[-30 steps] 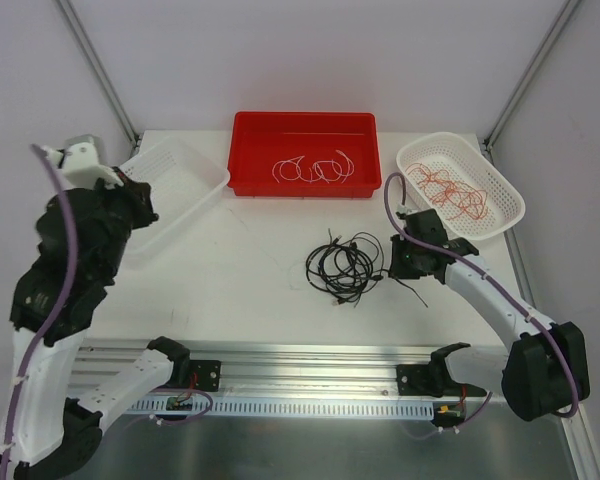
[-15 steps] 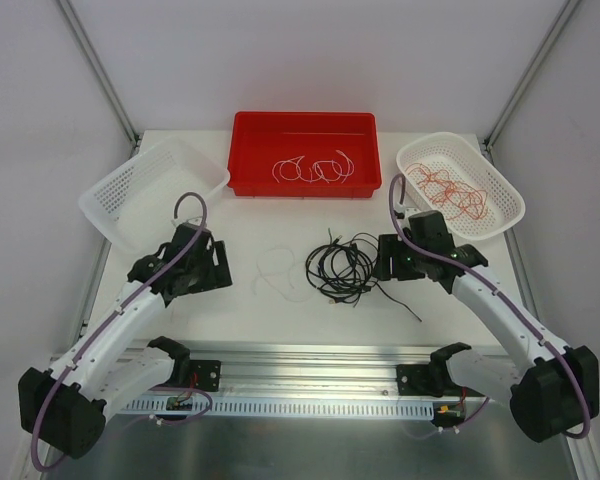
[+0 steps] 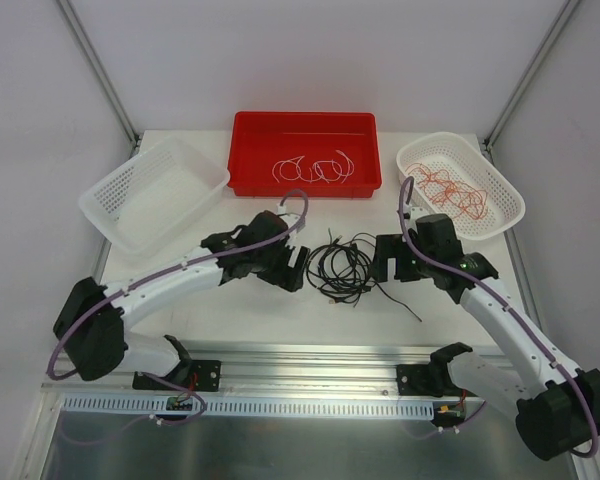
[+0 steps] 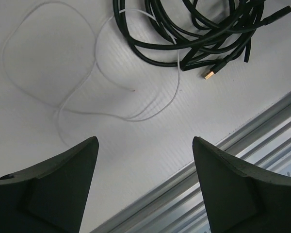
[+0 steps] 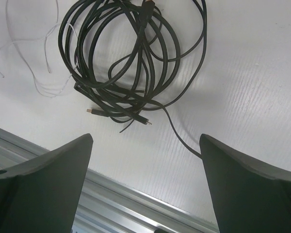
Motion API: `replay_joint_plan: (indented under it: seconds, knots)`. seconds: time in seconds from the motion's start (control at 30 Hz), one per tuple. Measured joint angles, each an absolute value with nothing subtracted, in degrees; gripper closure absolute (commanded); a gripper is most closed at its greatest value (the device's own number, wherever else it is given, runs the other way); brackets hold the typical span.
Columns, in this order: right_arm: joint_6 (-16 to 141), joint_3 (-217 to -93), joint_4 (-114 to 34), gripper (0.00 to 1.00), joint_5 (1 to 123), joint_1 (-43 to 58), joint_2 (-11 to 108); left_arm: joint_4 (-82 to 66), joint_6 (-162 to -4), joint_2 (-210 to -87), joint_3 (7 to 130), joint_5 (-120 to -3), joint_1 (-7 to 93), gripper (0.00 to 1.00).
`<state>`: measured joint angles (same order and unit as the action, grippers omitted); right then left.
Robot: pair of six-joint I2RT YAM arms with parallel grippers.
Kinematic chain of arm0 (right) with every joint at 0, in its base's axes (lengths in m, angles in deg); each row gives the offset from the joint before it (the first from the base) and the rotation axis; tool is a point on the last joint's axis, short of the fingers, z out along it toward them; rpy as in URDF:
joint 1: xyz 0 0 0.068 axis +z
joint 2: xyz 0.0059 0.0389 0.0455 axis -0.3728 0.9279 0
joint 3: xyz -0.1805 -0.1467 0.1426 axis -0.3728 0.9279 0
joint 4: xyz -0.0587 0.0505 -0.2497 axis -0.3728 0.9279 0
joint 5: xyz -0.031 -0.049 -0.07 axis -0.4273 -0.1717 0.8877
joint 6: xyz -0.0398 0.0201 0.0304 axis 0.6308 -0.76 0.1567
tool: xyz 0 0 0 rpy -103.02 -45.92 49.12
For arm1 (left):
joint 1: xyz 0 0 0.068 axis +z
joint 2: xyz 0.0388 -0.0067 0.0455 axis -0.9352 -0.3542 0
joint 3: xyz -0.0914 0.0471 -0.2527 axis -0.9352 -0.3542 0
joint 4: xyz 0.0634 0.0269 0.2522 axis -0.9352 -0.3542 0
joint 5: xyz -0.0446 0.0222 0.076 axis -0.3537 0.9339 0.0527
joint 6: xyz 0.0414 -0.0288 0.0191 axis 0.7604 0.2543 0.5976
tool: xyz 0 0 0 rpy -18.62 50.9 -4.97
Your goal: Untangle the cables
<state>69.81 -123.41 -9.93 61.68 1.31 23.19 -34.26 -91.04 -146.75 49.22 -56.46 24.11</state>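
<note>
Two grippers, both open, nothing held.

Left wrist: left gripper point(image 4: 145, 141) has its jaws spread wide above the table point(image 4: 150, 165). A thin white cable point(image 4: 93, 82) loops on the surface ahead of them. The black cables point(image 4: 194, 34) are bundled at the top edge, and the white strand crosses the bundle's rim.

Right wrist: right gripper point(image 5: 146, 138) is spread too, over the black tangle. One black tail trails toward the right-hand finger.

Top: the grippers flank the black tangle mid-table, each just beside it. Red bin point(image 3: 305, 120) at the back holds more white cables point(image 3: 315, 170). Right basket point(image 3: 510, 205) holds red-orange cables point(image 3: 448, 192). Left basket point(image 3: 155, 190) sits at the far left.
</note>
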Motion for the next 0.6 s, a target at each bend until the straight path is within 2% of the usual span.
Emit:
replay_joint_plan:
  seconds: [0.2,0.23,0.3,0.37,0.57,0.6]
  knots:
    - [68.4,-121.6,-10.0,0.03,61.7,1.3,20.2,-29.5,-87.6,-160.3,53.8,-58.3,20.8,0.34]
    - [68.3,-121.3,-10.0,0.03,61.7,1.3,19.9,-29.1,-87.1,-162.3,54.5,-58.9,20.6,0.4]
    - [68.0,-121.1,-10.0,0.03,61.7,1.3,19.6,-28.3,-86.1,-165.6,55.9,-59.4,20.1,0.48]
    - [67.8,-120.9,-9.9,0.03,61.7,1.3,19.4,-27.8,-85.6,-168.1,56.8,-60.3,19.7,0.55]
    - [67.8,-120.6,-9.9,0.03,61.8,1.3,18.6,-27.1,-85.0,-172.4,57.8,-62.3,18.1,0.64]
    - [67.8,-120.6,-9.9,0.03,61.8,1.3,18.4,-27.0,-85.0,-172.9,57.8,-62.4,17.8,0.68]
